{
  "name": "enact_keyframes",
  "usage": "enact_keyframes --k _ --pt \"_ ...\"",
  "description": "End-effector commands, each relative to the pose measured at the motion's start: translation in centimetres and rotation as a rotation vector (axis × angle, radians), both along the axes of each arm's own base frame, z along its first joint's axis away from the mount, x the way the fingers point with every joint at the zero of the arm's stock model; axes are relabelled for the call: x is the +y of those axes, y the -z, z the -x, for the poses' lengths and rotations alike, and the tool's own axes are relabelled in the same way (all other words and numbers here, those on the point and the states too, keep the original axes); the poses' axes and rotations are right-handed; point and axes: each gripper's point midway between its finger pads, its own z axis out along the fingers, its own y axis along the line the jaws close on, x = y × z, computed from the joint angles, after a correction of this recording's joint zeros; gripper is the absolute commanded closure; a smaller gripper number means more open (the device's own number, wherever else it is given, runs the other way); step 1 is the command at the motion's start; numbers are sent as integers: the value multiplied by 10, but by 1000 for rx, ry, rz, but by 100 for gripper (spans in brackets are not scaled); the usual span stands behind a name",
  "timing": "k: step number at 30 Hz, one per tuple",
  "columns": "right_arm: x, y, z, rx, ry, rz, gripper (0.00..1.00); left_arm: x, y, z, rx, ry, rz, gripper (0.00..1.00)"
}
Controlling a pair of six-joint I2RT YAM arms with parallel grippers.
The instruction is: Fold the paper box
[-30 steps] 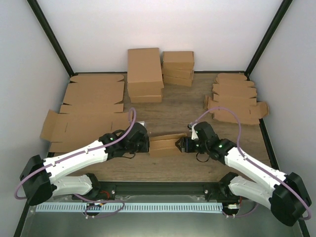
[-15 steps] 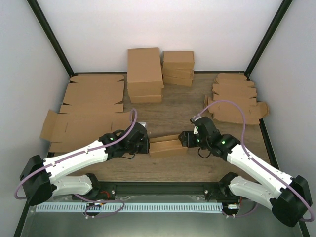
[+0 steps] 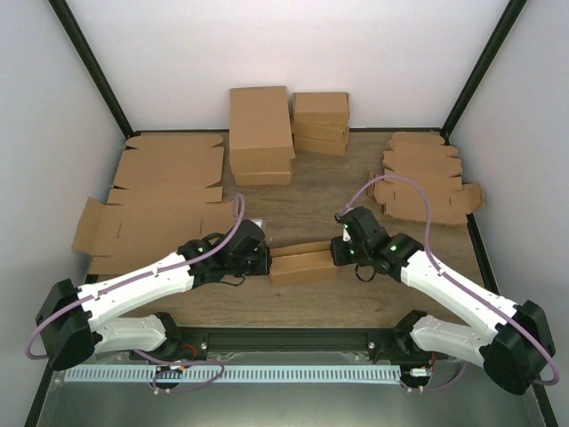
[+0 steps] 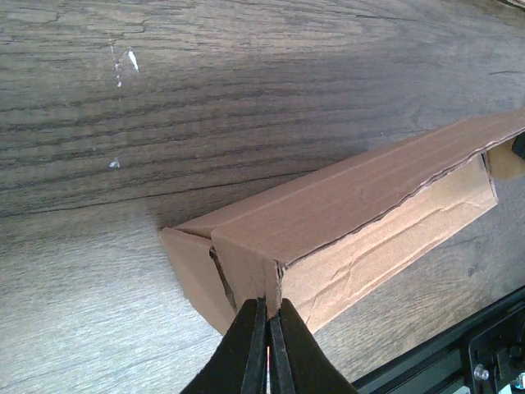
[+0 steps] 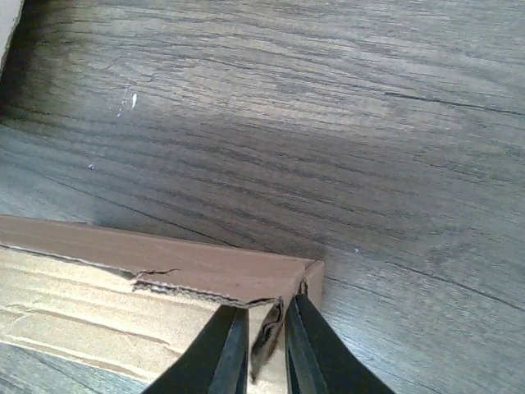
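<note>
The paper box (image 3: 302,263) lies on the wooden table (image 3: 311,200), with the stacked boxes (image 3: 260,133) well beyond it. The left gripper (image 4: 267,305) pinches its left end corner, and the right gripper (image 5: 267,320) is closing on its right end flap.

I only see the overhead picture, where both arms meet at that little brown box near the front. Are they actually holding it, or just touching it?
Observer: Only the left one is holding it. In the left wrist view, the left fingers are pinched shut on the upright corner edge at one end of the paper box.
Operator: And the other arm?
Observer: The right fingers are still closing on a thin, crumpled cardboard tab at the opposite end corner.
Operator: Is the box closed up?
Observer: No. Its long side gapes, showing the pale inner face under a ragged-edged top panel.
</note>
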Motion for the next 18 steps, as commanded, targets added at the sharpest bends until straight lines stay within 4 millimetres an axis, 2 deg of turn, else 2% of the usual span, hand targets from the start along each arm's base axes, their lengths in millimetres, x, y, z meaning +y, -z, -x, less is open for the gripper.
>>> enact_keyframes --k 1,10,18 --pt "10 -18 1 -23 -21 -27 87 -9 -9 -4 -11 -10 48 96" --pt "10 -11 8 -1 -15 -18 87 -11 -4 -3 3 -10 72 96" --pt "6 -9 8 4 -8 12 88 -5 7 9 37 34 46 96"
